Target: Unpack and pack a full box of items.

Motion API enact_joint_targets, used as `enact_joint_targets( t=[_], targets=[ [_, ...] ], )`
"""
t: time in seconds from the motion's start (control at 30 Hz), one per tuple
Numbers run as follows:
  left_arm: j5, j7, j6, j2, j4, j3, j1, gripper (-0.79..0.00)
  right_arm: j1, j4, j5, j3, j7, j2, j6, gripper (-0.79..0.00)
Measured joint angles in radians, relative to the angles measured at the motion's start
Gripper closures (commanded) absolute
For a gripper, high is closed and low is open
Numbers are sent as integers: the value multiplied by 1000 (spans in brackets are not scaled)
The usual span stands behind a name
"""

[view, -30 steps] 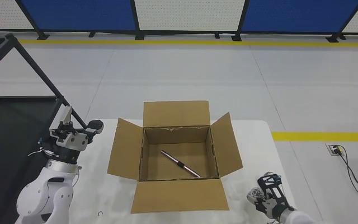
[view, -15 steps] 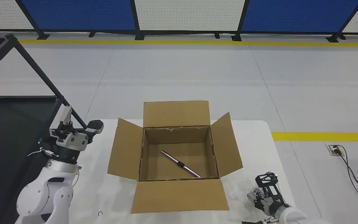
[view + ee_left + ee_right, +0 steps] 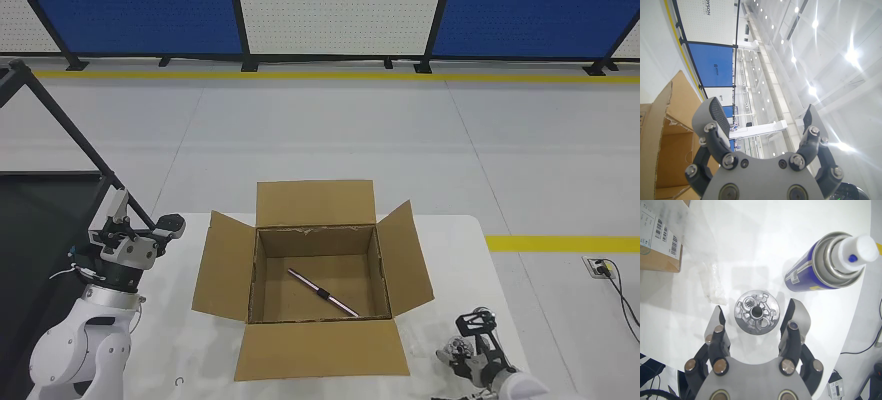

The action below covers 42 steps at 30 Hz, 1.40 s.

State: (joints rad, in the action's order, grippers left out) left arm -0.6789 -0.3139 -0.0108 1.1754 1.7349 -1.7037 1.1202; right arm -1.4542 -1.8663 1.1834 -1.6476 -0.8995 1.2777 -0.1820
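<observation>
One item is left in the box as far as I can see, so the unpack looks nearly done.

- White table [image 3: 450, 260]: carries everything.
- Open brown cardboard box [image 3: 315, 205]: mid-table, all four flaps folded out.
- Blue spray can with a white cap [image 3: 810, 272]: on the table off the box's near right corner, the farthest out of the loose items. It looks upright.
- Clear plastic bag [image 3: 713, 285]: flat on the table, just beside that same box corner.
- Left pincer [image 3: 763, 106]: parked off the box's left flap, pointing up and away from the table. Jaws are spread wide and hold nothing.
- Right pincer [image 3: 756, 308]: off the box's near right corner and low over the table. Jaws are apart, with a gap showing on both sides, so it grips nothing.
- Round grey cast-metal part with a centre bore [image 3: 757, 312]: sits on the table between the right pincer's fingers, between the bag and the can.
- Slim dark pen-like rod [image 3: 322, 292]: lies diagonally on the box floor, alone.

My read:
- Three items are out of the box.
- The rod has not been pulled yet.
- None of the repack has started.
- The right arm is the one positioned to act.
</observation>
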Motion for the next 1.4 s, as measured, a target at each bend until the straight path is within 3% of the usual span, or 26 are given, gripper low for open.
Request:
enact_joint_targets(
  t=[0.53,1.1,1.4],
  targets=[
    [0,0,0,0,0,0,0,-785,-244,-361,-235,-228,145,-22,-181,-785],
    [0,0,0,0,0,0,0,-785,-245,-366,-241,-231,151,-23,-182,-785],
    [23,-25,0,-2,28,0,34,-785,-205,-486,-177,-201,233,-34,-230,-785]
  ],
)
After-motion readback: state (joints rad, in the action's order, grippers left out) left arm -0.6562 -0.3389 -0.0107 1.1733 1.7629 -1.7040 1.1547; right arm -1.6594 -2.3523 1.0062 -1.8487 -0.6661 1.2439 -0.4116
